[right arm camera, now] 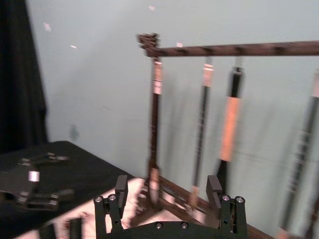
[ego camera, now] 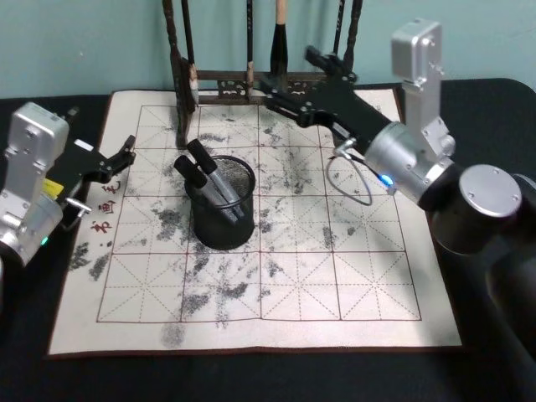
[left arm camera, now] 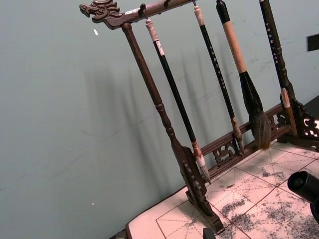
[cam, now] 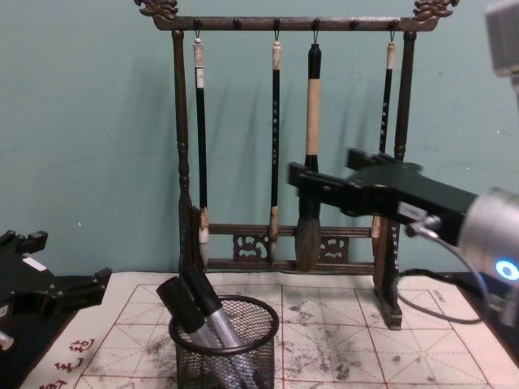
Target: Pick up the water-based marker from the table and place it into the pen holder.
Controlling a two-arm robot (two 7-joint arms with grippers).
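The black wire-mesh pen holder stands on the white mat left of centre and also shows low in the chest view. Grey water-based markers with black caps lean inside it, caps sticking up above the rim; one cap shows in the left wrist view. My right gripper hangs open and empty above the back of the mat, in front of the brush rack; its two fingers stand wide apart. My left gripper rests open at the mat's left edge.
A tall dark wooden brush rack with several hanging brushes stands along the mat's far edge, close behind my right gripper. The ink-stained mat covers the dark table. A thin cable loops beside my right wrist.
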